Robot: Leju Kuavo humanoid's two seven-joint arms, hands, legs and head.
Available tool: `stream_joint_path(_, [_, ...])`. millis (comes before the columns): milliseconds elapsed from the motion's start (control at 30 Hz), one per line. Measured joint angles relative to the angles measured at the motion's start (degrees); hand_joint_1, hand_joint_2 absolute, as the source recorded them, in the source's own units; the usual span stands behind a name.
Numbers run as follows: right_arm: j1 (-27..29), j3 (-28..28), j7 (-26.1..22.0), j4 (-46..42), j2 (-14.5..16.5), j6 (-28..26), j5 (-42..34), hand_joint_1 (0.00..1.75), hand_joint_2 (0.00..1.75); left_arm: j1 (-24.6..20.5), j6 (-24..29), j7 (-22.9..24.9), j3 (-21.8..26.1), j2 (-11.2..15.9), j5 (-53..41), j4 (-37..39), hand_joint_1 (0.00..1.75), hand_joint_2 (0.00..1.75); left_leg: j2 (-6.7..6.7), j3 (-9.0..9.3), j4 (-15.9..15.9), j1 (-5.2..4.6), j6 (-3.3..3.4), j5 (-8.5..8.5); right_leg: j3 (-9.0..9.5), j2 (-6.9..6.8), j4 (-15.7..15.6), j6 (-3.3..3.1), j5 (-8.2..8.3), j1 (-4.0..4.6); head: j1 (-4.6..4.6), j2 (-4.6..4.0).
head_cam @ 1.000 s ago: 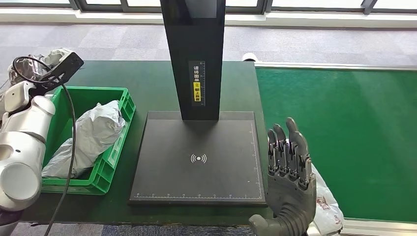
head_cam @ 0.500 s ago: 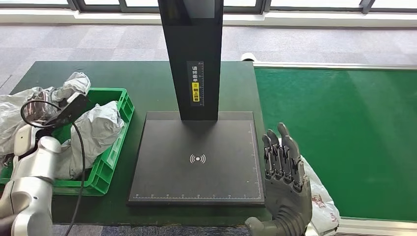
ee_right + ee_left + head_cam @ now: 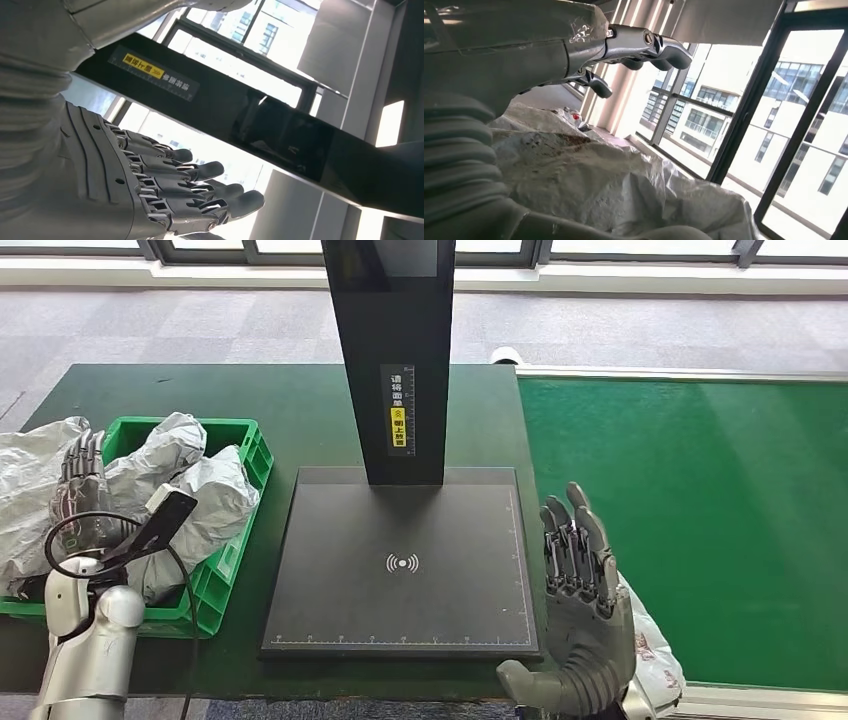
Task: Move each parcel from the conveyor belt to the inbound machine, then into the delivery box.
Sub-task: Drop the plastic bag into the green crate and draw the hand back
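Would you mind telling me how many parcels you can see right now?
3 distinguishable. One grey parcel lies in the green crate, another sits under the left hand at the crate's left edge, and a white parcel lies behind the right hand. Others may be hidden.

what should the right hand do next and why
Probably lower the right hand onto the white parcel beneath it at the belt's near edge and grip it: the hand is open and empty, and the scanner plate is bare.
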Motion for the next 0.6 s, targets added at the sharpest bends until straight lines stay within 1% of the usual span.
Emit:
stream_joint_path(100, [0.5,-1.7,0.0,0.0,0.5,0.2,0.2,0.00,1.75,2.7,1.9,-1.9,0.0,-1.4,5.6,-4.1,0.00,0.00,0.00,0.00,0.0,0.00,-0.01,-0.01,0.00,0.01,0.0,0.01,-0.01,0.00,0.00,0.00])
stream_joint_path(200, [1.0,-3.0,0.0,0.0,1.0,0.3,0.4,0.00,1.75,5.9,4.5,-4.0,0.0,-3.5,11.0,-8.9,0.00,0.00,0.00,-0.01,0.0,0.00,0.02,-0.07,0.01,0.01,0.0,0.03,-0.05,-0.01,0.00,0.00])
stream_joint_path(333, [1.7,-4.0,0.0,0.1,1.7,0.4,2.0,0.00,1.75,8.9,10.1,-7.0,0.3,-6.6,12.7,-14.3,0.00,0.00,-0.02,-0.02,0.0,0.00,0.07,-0.13,0.03,-0.03,0.0,0.06,-0.09,-0.02,-0.01,0.00])
stream_joint_path(400, [1.8,-5.1,0.0,0.8,2.6,0.4,4.3,0.00,1.75,9.9,11.5,-10.8,1.4,-8.8,14.4,-17.1,0.00,0.00,-0.04,-0.02,0.0,0.00,0.10,-0.16,0.05,-0.07,0.0,0.08,-0.13,-0.02,-0.01,-0.01])
stream_joint_path(500, [1.8,-9.3,0.0,3.3,5.0,0.4,8.1,0.00,1.75,11.4,11.9,-18.3,3.1,-11.7,23.7,-20.5,0.00,0.00,-0.05,0.01,0.0,0.00,0.12,-0.22,0.09,-0.09,0.0,0.09,-0.19,-0.02,-0.01,0.01])
stream_joint_path(533, [1.8,-11.1,0.1,4.3,5.7,0.4,8.8,0.00,1.75,11.9,11.9,-19.8,3.2,-12.3,26.7,-21.3,0.00,0.00,-0.06,0.01,0.0,0.00,0.12,-0.23,0.10,-0.09,0.0,0.09,-0.19,-0.02,-0.01,0.00])
stream_joint_path(600, [1.8,-13.8,0.2,5.8,6.5,0.4,9.1,0.00,1.75,12.7,11.9,-20.9,3.3,-13.0,29.7,-22.4,0.00,0.00,-0.07,0.01,0.0,0.00,0.12,-0.23,0.12,-0.11,0.0,0.09,-0.19,-0.01,0.00,0.00])
